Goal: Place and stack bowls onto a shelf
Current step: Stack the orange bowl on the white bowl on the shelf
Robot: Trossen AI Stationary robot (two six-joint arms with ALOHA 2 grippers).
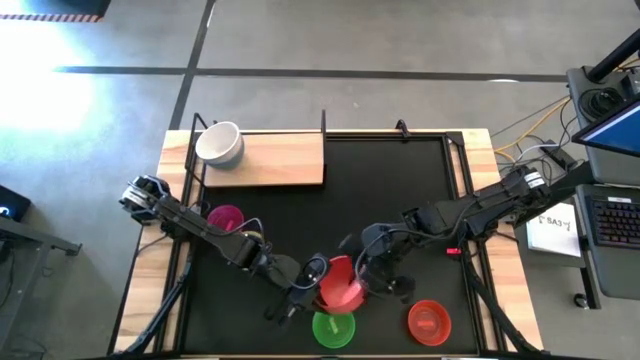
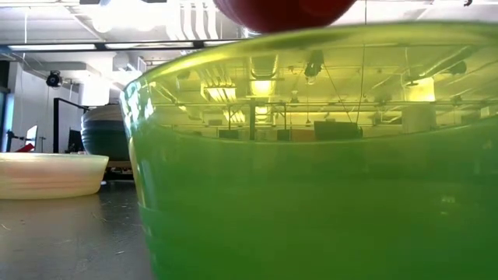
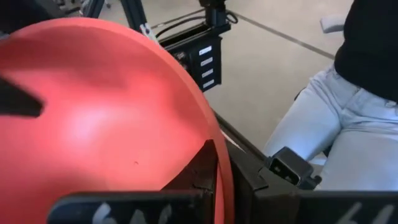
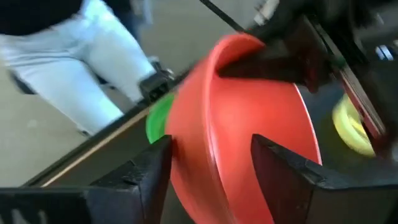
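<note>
A red bowl (image 1: 341, 284) hangs tilted over the table's near middle, above a green bowl (image 1: 333, 328); its underside (image 2: 280, 11) shows over the green bowl (image 2: 311, 171) in the low view. My left gripper (image 1: 312, 278) is shut on the red bowl. My right gripper (image 4: 211, 165) is open, one finger inside the red bowl (image 4: 249, 118) and one outside, astride its wall; whether they touch it I cannot tell. A white bowl (image 1: 218, 142) rests on the wooden shelf (image 1: 270, 160). My left gripper pinches the red bowl's rim (image 3: 219, 163), one finger (image 3: 200, 171) inside the bowl and the other outside. It comes slanting from the table's left side. The bowl is lifted clear of the table and tilted on its side.
A second red bowl (image 1: 428, 320) sits near the right front, a magenta bowl (image 1: 226, 217) at the left, a yellow bowl (image 4: 350, 124) beyond the grippers. A cream bowl (image 2: 47, 175) and a dark bowl (image 2: 109, 132) stand behind. A person in white trousers (image 3: 323, 124) sits at the near edge.
</note>
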